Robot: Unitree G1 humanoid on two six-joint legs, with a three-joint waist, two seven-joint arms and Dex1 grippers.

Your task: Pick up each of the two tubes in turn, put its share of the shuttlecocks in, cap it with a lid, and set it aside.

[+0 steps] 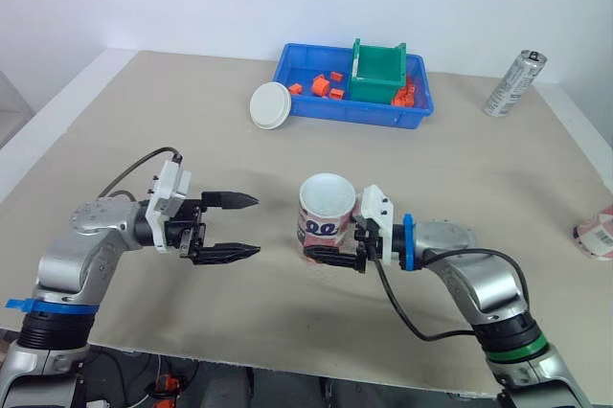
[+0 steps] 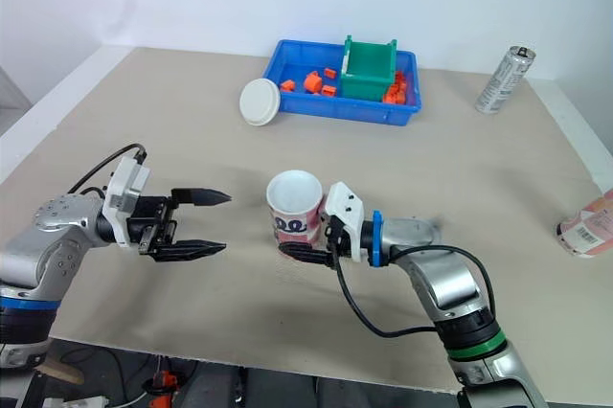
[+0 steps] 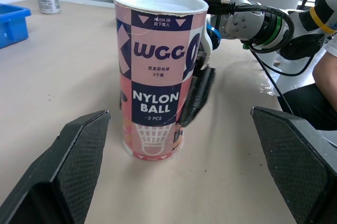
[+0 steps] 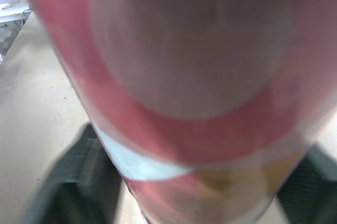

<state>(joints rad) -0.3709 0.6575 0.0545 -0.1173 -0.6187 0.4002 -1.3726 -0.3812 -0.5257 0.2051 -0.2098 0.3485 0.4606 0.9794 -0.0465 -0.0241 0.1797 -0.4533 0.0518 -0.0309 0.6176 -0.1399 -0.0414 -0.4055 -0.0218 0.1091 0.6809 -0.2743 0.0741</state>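
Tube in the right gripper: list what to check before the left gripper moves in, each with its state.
1. Tube stands upright on the table, mouth open: ok.
2. Right gripper is shut on the tube low down, a finger on each side: ok.
3. Left gripper is open, faces the tube and is apart from it: ok.
4. Shuttlecocks inside the tube: cannot tell.
5. Lid lies free beside the blue bin, ready for capping: ok.
6. Second tube stands upright at the table's right edge, away from both grippers: ok.
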